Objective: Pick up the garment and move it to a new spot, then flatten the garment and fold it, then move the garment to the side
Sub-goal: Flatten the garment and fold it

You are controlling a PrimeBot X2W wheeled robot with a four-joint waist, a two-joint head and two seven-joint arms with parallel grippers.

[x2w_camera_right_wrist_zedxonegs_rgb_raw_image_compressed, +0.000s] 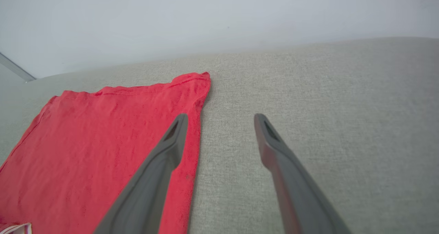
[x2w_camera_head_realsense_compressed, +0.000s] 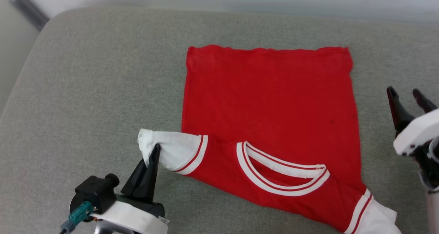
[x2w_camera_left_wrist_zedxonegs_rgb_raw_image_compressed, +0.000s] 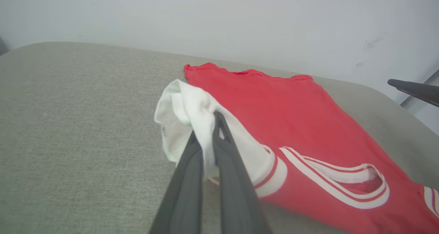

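Step in hand, as judged: flattening, ahead of the fold. Garment (x2w_camera_head_realsense_compressed: 271, 103) lies spread on grey cushion (x2w_camera_head_realsense_compressed: 96, 90), hem at 12 o'clock, collar at 6 o'clock, body mostly smooth. Left gripper (x2w_camera_head_realsense_compressed: 156, 151): jaws closed on white sleeve end (x2w_camera_head_realsense_compressed: 168, 148) at 8 o'clock of the garment, cloth bunched between them. Right gripper (x2w_camera_head_realsense_compressed: 404, 91): jaws wide apart, empty, just off the garment's 3 o'clock edge. Other sleeve (x2w_camera_head_realsense_compressed: 377, 217) at 5 o'clock looks crumpled. Next move probably calls for closing the right gripper on the hem's right corner, gently, without dragging the body.
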